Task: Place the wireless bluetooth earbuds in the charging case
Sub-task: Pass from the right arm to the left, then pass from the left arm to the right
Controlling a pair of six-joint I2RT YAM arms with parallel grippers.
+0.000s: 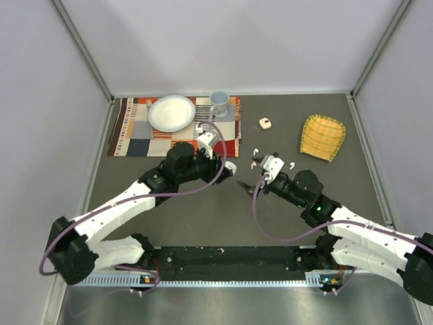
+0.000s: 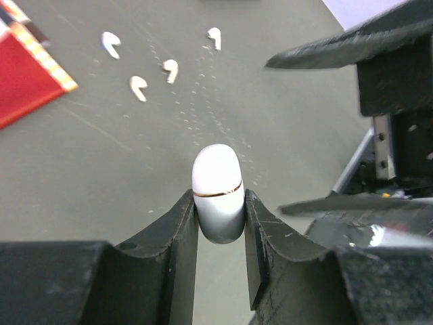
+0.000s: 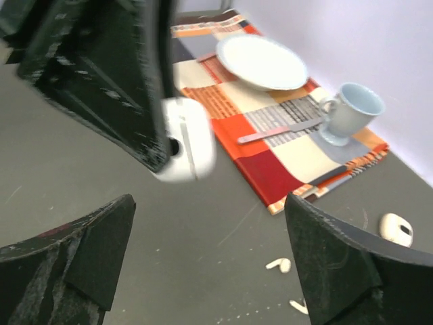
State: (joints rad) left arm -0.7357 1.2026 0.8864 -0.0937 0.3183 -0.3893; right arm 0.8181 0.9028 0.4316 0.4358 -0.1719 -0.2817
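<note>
Left tool [image 2: 220,206] clamps the closed charging case [image 2: 216,179]; right tool [image 3: 210,210], spread wide beside it, should pry it open next.

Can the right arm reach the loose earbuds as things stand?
Probably yes: right arm's fingers are open and empty, earbuds lie uncovered close by, and the case in the left fingers sits aside.

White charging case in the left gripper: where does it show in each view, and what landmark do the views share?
Top external: the white rounded charging case is mid-table at the left gripper's tip, off the orange patchwork placemat's near right corner.
Left wrist: centre of the picture, clamped in the jaws.
Right wrist: upper left, in the other arm's jaws.
Shared landmark: that placemat, in all three.
</note>
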